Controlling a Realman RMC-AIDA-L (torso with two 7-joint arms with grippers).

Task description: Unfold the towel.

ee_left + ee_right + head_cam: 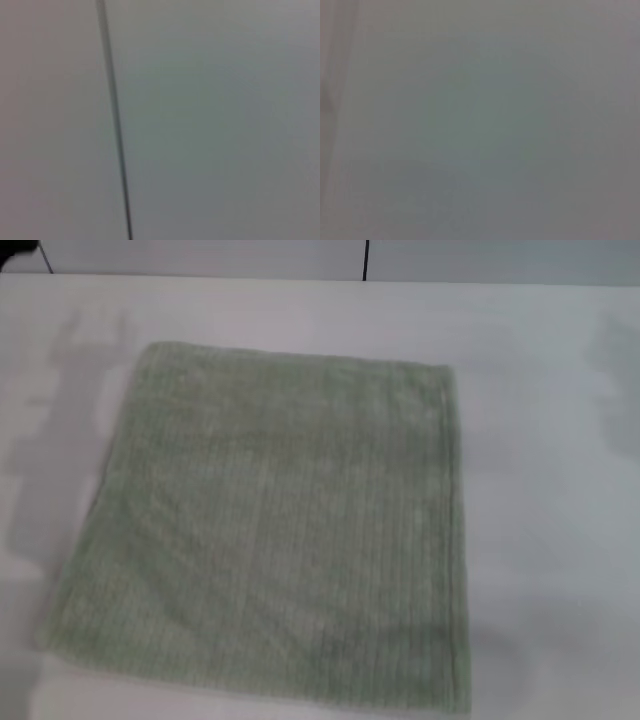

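The towel (280,530) is a pale sage-green, roughly square cloth with faint ribbed lines. It lies flat on the white table (550,490) in the middle of the head view. Its near edge runs close to the bottom of that view. A thicker hemmed or doubled edge runs along its right side. Neither gripper shows in any view. The left wrist view holds only a plain grey surface with a thin dark line (114,120). The right wrist view holds only a plain grey surface.
The table's far edge (300,280) meets a pale wall with a dark vertical line (366,260). A dark object (20,250) sits at the far left corner. Bare tabletop lies left and right of the towel.
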